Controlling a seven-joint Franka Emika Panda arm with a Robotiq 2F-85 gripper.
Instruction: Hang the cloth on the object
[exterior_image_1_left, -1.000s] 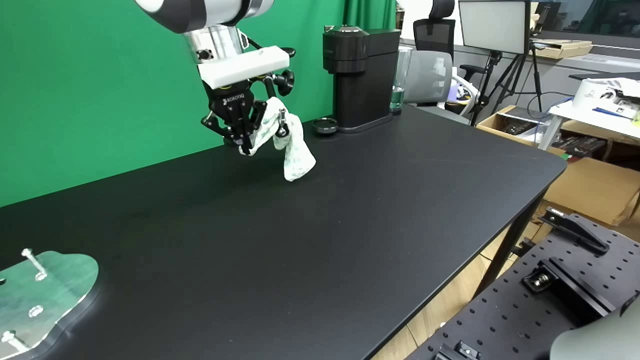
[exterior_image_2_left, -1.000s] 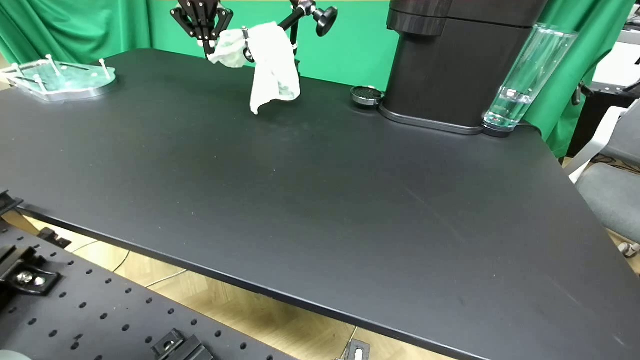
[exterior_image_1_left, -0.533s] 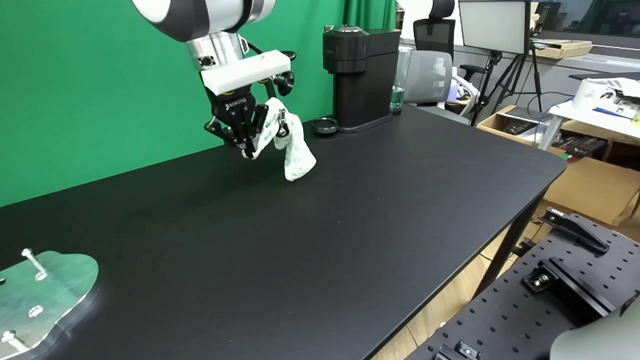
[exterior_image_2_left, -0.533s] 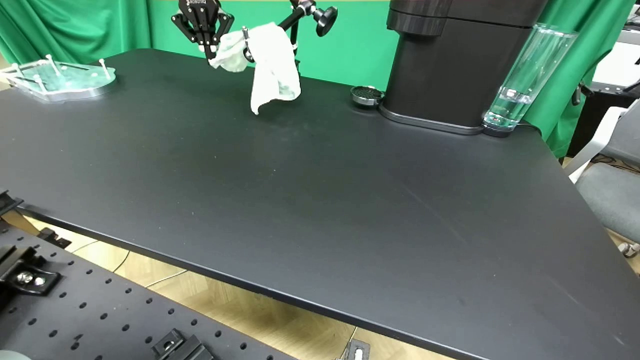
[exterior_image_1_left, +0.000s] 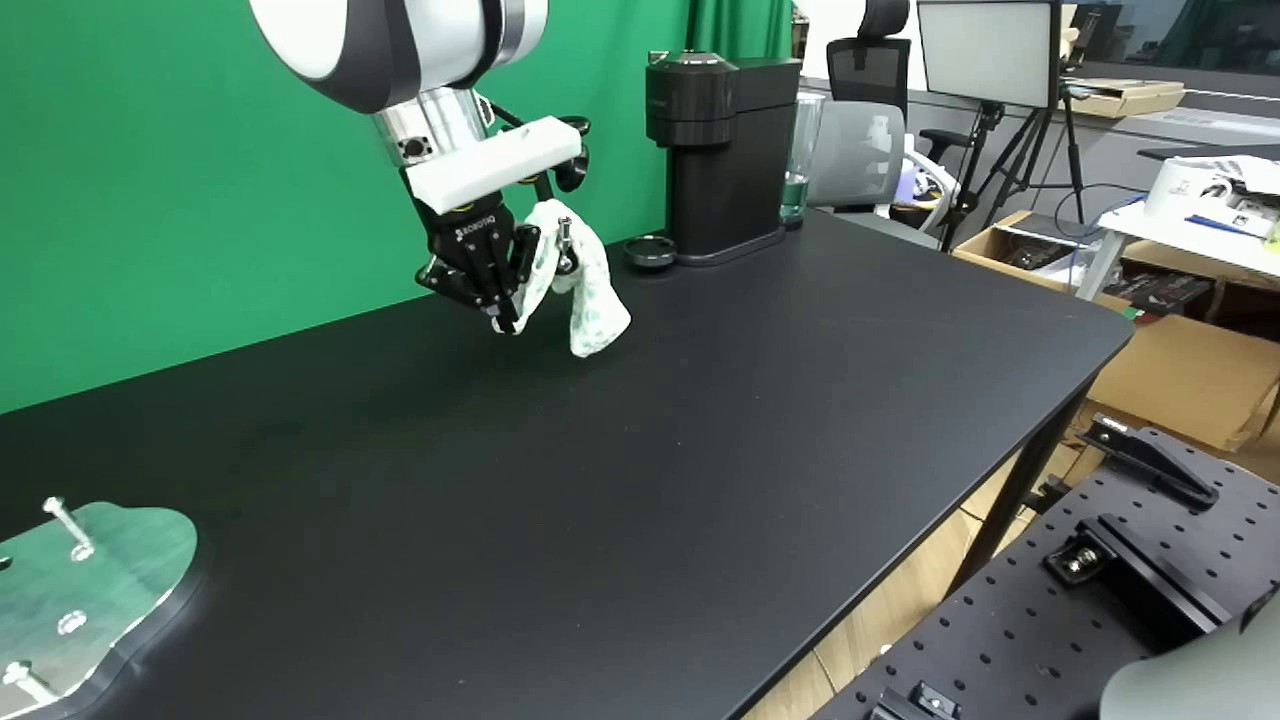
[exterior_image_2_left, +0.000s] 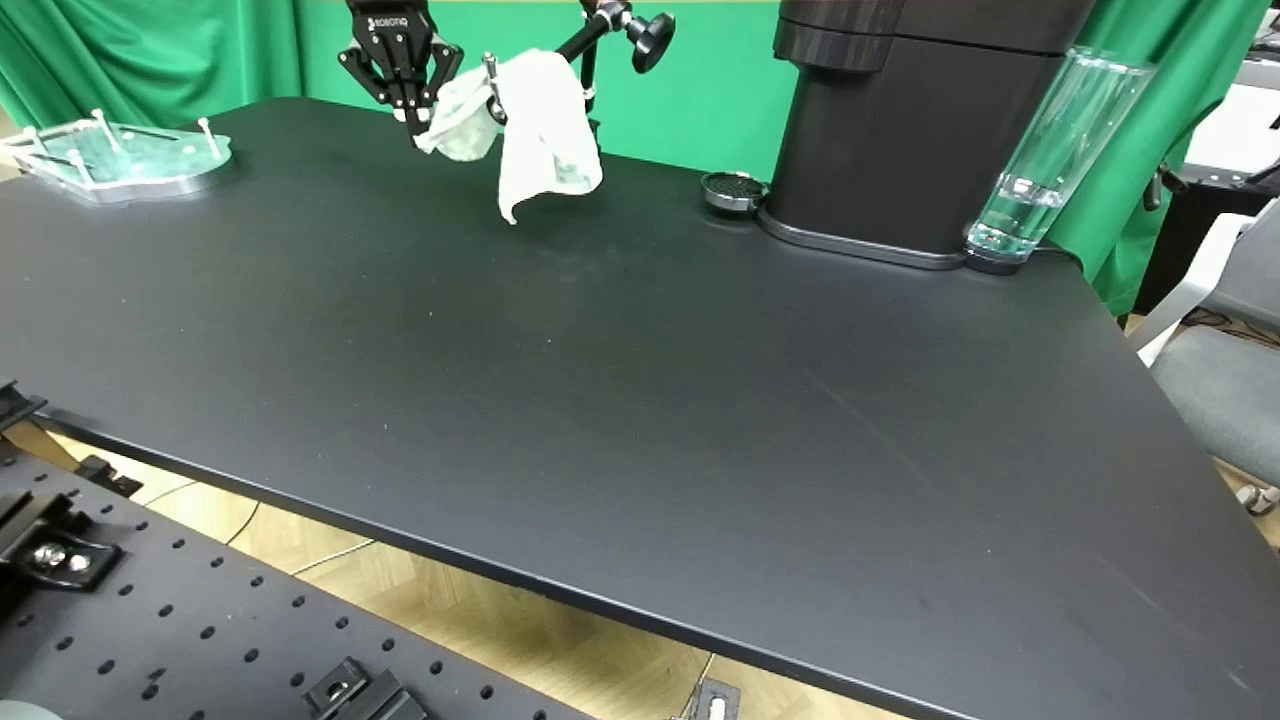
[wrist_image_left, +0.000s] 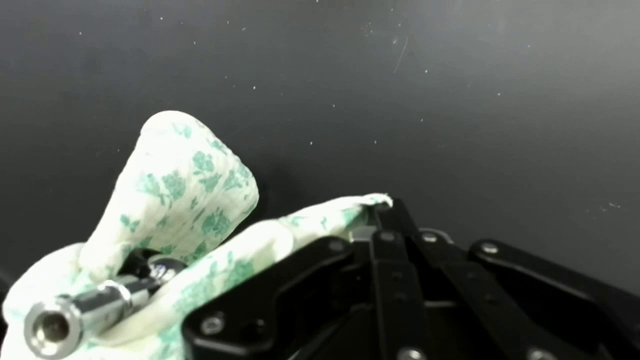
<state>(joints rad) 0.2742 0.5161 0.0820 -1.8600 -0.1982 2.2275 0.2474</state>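
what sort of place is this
Probably a robotics lab or similar workroom, though not certain: a perforated dark plate, a green backdrop, and a tripod-mounted pale panel in the background all suggest it.

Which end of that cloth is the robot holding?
The narrow end, which thins to a tip at the closed jaws. The broader end, on the other side of the shiny metal fitting, hangs away from them.
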